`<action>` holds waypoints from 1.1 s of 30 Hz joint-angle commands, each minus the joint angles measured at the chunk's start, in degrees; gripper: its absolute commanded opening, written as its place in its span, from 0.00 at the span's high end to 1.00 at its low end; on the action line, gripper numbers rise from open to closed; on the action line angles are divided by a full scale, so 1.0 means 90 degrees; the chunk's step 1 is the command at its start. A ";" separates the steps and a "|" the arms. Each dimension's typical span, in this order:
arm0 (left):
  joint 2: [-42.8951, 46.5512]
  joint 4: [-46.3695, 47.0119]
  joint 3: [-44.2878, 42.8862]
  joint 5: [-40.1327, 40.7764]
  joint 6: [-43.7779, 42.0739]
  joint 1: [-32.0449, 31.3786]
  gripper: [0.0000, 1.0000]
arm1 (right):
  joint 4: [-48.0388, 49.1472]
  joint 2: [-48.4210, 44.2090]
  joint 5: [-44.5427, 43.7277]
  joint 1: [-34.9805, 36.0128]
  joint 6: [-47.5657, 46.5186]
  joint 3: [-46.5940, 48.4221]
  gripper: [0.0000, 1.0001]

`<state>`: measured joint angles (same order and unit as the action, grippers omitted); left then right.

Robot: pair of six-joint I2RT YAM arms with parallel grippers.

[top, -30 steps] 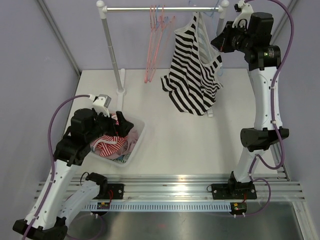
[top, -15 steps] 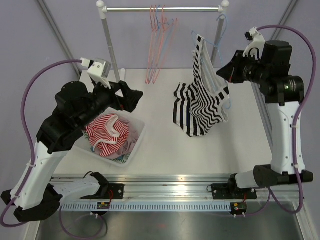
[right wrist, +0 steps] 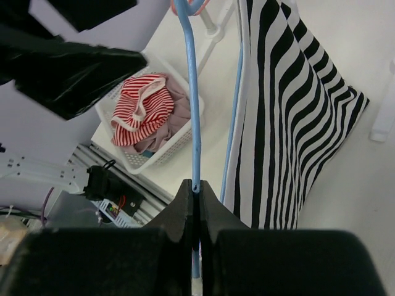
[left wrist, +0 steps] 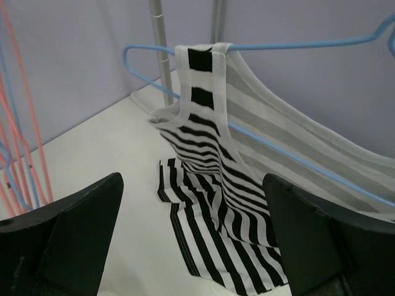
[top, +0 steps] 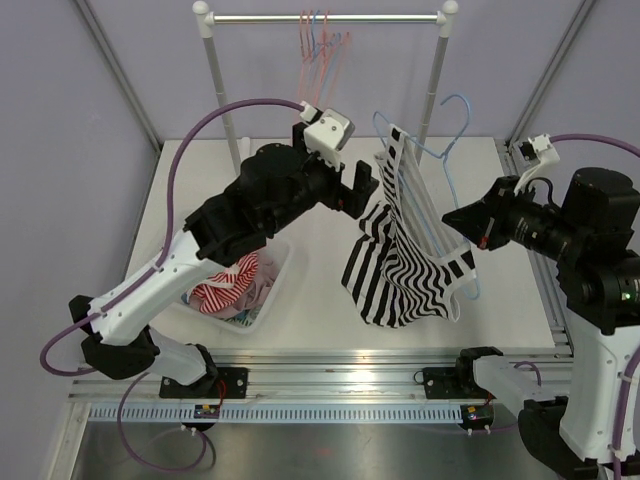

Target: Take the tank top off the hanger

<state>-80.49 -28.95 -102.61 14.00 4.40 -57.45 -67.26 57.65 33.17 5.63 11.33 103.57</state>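
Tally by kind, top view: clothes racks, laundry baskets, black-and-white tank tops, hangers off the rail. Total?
clothes rack: 1
laundry basket: 1
tank top: 1
blue hanger off the rail, pinched in the right gripper: 1
Total: 4

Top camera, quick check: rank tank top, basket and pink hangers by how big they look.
1. tank top
2. basket, though partly covered
3. pink hangers, clearly smallest
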 commanded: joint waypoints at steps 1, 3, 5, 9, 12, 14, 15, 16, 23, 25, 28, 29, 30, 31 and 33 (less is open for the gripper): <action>-0.0128 0.1116 -0.0025 0.0017 -0.0187 -0.0120 0.01 | 0.0140 -0.0321 0.0805 0.0039 0.0108 -0.0150 1.00; -0.0246 0.1302 -0.0054 -0.0080 -0.0119 -0.0140 0.01 | 0.0140 -0.0418 0.0904 0.0039 0.0098 -0.0286 1.00; -0.0421 0.1448 -0.0064 -0.0003 -0.0147 -0.0179 0.05 | 0.0159 -0.0468 0.1148 0.0039 0.0108 -0.0384 1.00; -0.0704 0.1430 -0.0181 0.0436 -0.0225 -0.0189 0.12 | 0.0218 -0.0575 0.1422 0.0039 0.0147 -0.0356 1.00; -0.0900 0.1245 -0.0347 0.0612 -0.0255 -0.0189 0.40 | 0.0199 -0.0585 0.1471 0.0039 0.0137 -0.0248 1.00; -0.0920 0.1186 -0.0348 0.0788 -0.0235 -0.0189 0.48 | 0.0179 -0.0566 0.1325 0.0039 0.0089 -0.0190 1.00; -0.0901 0.1195 -0.0309 0.0866 -0.0235 -0.0189 0.61 | 0.0169 -0.0536 0.1286 0.0029 0.0079 -0.0180 1.00; -0.0843 0.1195 -0.0269 0.0886 -0.0235 -0.0189 0.67 | 0.0169 -0.0517 0.1198 0.0039 0.0069 -0.0170 1.00; -0.0530 0.1127 -0.0015 0.1558 -0.0275 -0.0169 1.00 | 0.0199 -0.0458 0.1168 0.0048 -0.0223 -0.0501 1.00; -0.0481 0.0972 -0.0044 0.2221 -0.0129 -0.0092 1.00 | 0.0131 -0.0458 0.1168 0.0068 -0.0380 -0.0609 1.00; -0.0403 0.0407 -0.0239 0.2936 0.0573 0.0308 1.00 | 0.0004 -0.0507 0.1198 0.0263 -0.0721 -0.0755 1.00; -0.0354 0.0278 -0.0278 0.2937 0.0788 0.0454 1.00 | -0.0055 -0.0517 0.1159 0.0447 -0.0896 -0.0775 1.00; -0.0334 0.0142 -0.0318 0.2869 0.1177 0.0755 1.00 | -0.0123 -0.0517 0.1042 0.0546 -0.0985 -0.0766 1.00; -0.0305 -0.0043 -0.0366 0.2810 0.1316 0.0884 1.00 | -0.0220 -0.0536 0.0964 0.0624 -0.1121 -0.0756 1.00; -0.0276 -0.0181 -0.0406 0.2674 0.1599 0.1089 1.00 | -0.0251 -0.0614 0.0847 0.0819 -0.1220 -0.0746 1.00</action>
<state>-86.11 -28.62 -103.00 33.56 11.38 -50.70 -68.66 53.41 42.48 10.85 4.23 96.42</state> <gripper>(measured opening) 0.013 0.036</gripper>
